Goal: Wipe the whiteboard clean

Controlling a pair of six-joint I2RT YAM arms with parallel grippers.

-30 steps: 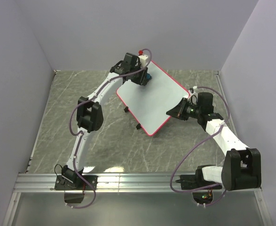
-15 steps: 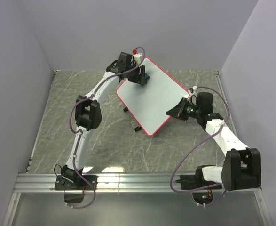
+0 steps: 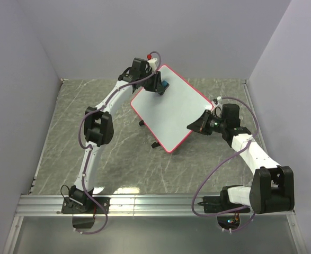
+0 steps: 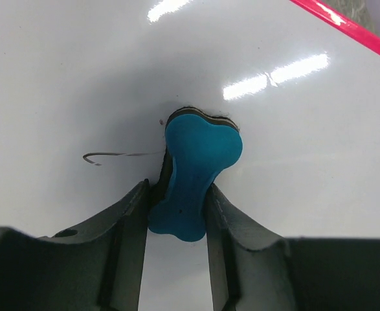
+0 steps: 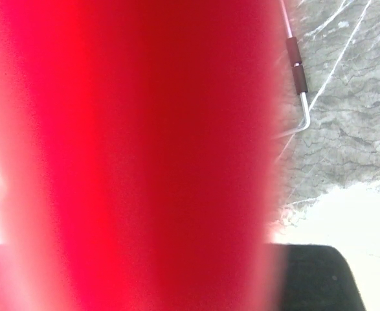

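Marbled table, plain walls, one eraser

A grey table (image 3: 65,111) veined with white fills the middle of the overhead view and shows again at the right edge of the right wrist view. Pale lilac walls (image 3: 208,37) close it in at the left, top and right. A metal rail (image 3: 155,203) runs along the bottom. A blue, bone-shaped eraser (image 4: 196,172) with a dark far layer sits centre frame in the left wrist view.

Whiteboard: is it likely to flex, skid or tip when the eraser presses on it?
Probably stiff: the whiteboard looks flat despite the eraser pressing on it. Its glossy face and two small feet suggest it could skid or tip, so the right gripper at its rim likely steadies it.
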